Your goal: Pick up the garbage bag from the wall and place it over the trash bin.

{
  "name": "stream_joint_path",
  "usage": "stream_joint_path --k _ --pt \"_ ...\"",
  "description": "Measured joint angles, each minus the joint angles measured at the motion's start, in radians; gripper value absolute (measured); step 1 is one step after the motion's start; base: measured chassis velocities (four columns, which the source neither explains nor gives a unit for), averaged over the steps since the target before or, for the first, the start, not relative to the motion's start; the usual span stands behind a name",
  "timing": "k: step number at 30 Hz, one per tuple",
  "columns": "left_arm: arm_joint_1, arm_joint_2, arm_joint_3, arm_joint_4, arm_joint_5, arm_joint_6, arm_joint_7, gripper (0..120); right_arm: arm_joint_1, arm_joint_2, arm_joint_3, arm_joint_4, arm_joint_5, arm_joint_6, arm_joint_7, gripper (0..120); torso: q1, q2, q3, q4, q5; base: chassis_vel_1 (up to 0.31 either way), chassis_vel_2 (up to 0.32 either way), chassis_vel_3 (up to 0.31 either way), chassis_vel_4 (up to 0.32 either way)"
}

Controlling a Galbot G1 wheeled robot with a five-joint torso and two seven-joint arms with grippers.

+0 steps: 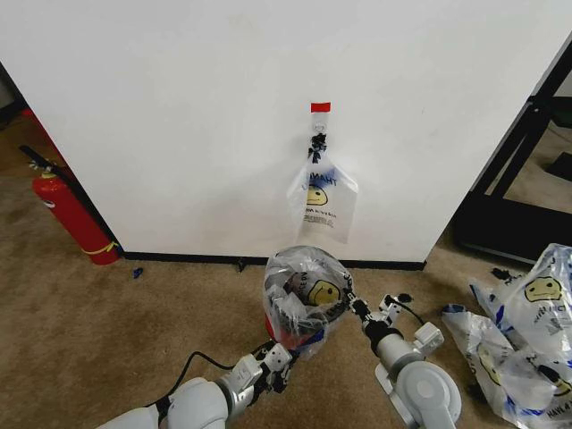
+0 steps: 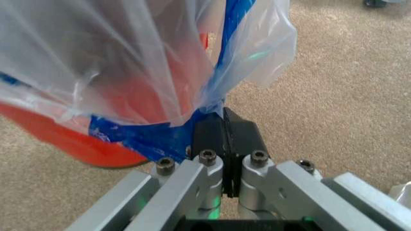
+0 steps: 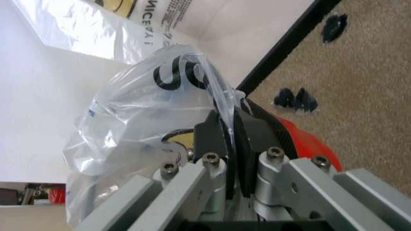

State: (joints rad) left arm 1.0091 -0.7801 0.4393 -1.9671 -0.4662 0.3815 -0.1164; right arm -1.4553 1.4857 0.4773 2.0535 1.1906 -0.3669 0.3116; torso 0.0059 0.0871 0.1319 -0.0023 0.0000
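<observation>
The garbage bag (image 1: pixel 304 290) sat draped over the trash bin (image 1: pixel 284 315), its crinkled plastic covering the rim and hanging partway down the mesh, with the yellow smiley facing up inside. The bin stood on the carpet (image 1: pixel 107 340) just in front of the wall (image 1: pixel 179 116), close to the black strip (image 1: pixel 393 264) at its base.

The left gripper (image 1: pixel 279 365) was low at the bin's near side, its jaws closed tight on a gathered fold of the bag (the left wrist view showed blue-printed plastic (image 2: pixel 192 86) pinched between the black pads (image 2: pixel 207 134), with the bin's red base (image 2: pixel 70 139) behind). The right gripper (image 1: pixel 356 307) was at the bin's right rim, likewise clamped on the bag's edge (image 3: pixel 218 103), the pads (image 3: pixel 209 137) pressed together over the film.

Open carpet lay to the left of the bin, as far as the fire extinguisher (image 1: pixel 67 214) leaning at the wall's left edge. To the right, a heap of bags (image 1: pixel 523 340) crowded the floor near the right arm, and a black frame (image 1: pixel 518 143) stood past the wall's right edge. Above the bin a second bag (image 1: pixel 322 201) hung flat from the hook (image 1: pixel 317 141) under the red tape (image 1: pixel 320 107), its lower edge near the top of the draped bag. Small dark scraps (image 1: pixel 138 272) dotted the carpet along the strip.
</observation>
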Motion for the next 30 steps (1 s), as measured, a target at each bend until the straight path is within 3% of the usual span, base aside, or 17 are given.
stream_joint_path --k 14,21,30 --pt "-0.042 -0.087 0.033 0.126 0.023 -0.018 -0.033 0 -0.009 0.018 -0.017 0.003 0.008 -0.005 0.017 0 0.0 0.0 0.0 -0.0001 -0.0002 0.0 0.0 0.0 0.0" --pt "-0.015 -0.047 0.014 0.066 0.027 -0.016 -0.033 0 -0.001 0.019 -0.014 -0.019 0.006 -0.002 0.013 0 0.0 0.0 0.0 0.0 0.0 0.0 0.0 0.0 0.0" --pt "0.144 0.065 -0.061 -0.067 0.129 -0.069 -0.018 37 0.02 0.02 0.004 -0.061 -0.004 0.004 -0.005 0 0.0 0.0 0.0 0.0001 -0.0001 0.0 0.0 0.0 0.0"
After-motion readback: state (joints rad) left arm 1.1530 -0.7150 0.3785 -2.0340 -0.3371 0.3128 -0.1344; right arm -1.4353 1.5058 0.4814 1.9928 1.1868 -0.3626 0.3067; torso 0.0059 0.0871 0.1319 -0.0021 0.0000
